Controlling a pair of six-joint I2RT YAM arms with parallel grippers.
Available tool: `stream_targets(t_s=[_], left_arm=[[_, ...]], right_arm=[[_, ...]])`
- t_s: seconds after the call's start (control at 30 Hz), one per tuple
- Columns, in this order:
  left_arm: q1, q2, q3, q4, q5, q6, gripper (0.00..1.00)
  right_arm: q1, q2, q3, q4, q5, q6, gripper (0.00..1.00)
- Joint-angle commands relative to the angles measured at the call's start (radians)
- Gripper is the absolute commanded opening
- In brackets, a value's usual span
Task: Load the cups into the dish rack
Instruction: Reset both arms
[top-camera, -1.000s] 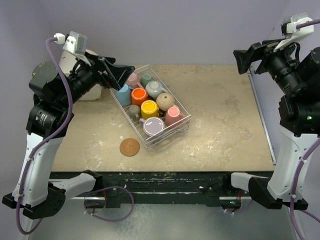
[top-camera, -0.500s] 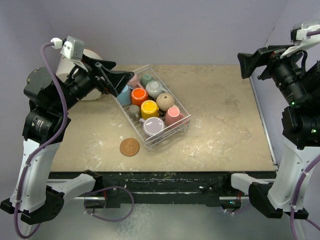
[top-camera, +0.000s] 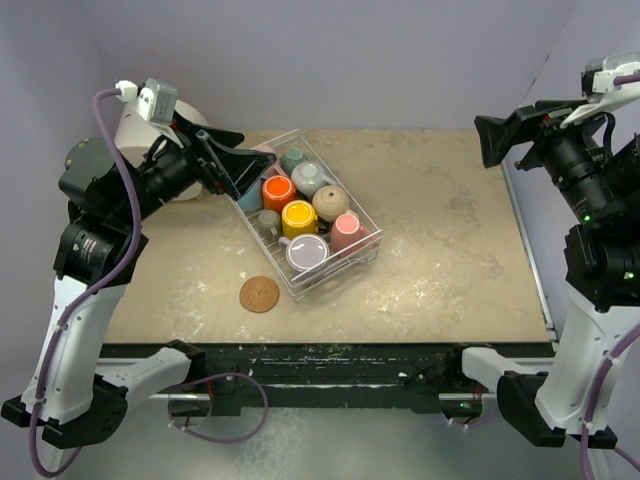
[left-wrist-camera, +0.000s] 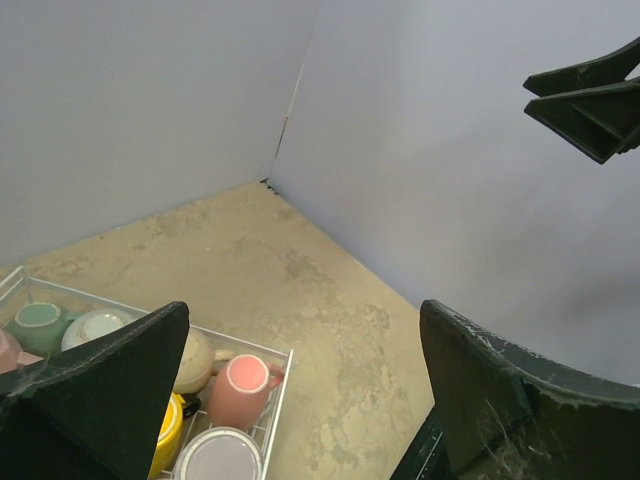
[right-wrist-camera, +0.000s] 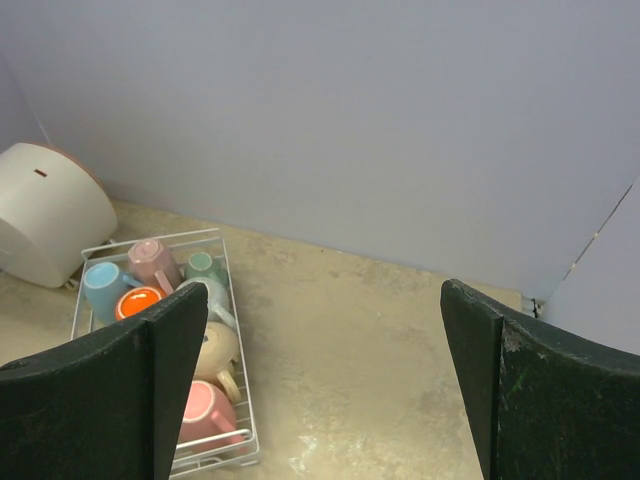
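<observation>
Left tool (top-camera: 248, 150) stands wide and empty, hanging over the rack's (top-camera: 368, 215) far-left corner. All the cups (top-camera: 299, 215) I can see sit packed inside the rack, so the loading looks finished or nearly so. Right tool (top-camera: 487, 140) is also wide and empty, high up and well right of the rack.

The risk sits at the left. If that tool drops or swings without rising first, a finger could catch the rack's rim or a cup beneath it, tip the cup or shove the rack across the counter (top-camera: 450, 250). The cups touch each other, so one knock could pass down the row and chip the ceramic. The right tool, far from the rack, threatens little.

The left wrist view shows only the rack's right side, and the right tool (left-wrist-camera: 590, 95) in the air beyond it. The top view alone shows the coaster (top-camera: 259, 294) lying just near-left of the rack, but there the left tool partly covers the far-left cups. The right wrist view shows them plainly, a light blue cup (right-wrist-camera: 102, 280) and a pink cup (right-wrist-camera: 150, 258), with the container (right-wrist-camera: 45, 215) just left of the rack.
</observation>
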Motion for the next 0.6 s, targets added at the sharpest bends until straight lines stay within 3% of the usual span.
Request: stream_targets(t_s=[0.0,0.57], left_arm=[[0.006,-0.026,-0.014,0.068,0.031,-0.028,0.99],[0.006,-0.049,-0.045,0.1,0.064,-0.058,0.99]], right_arm=[[-0.002,-0.016,-0.015,0.028,-0.003,0.004,1.0],[-0.002,-0.03,-0.031,0.025,-0.018,-0.021,1.0]])
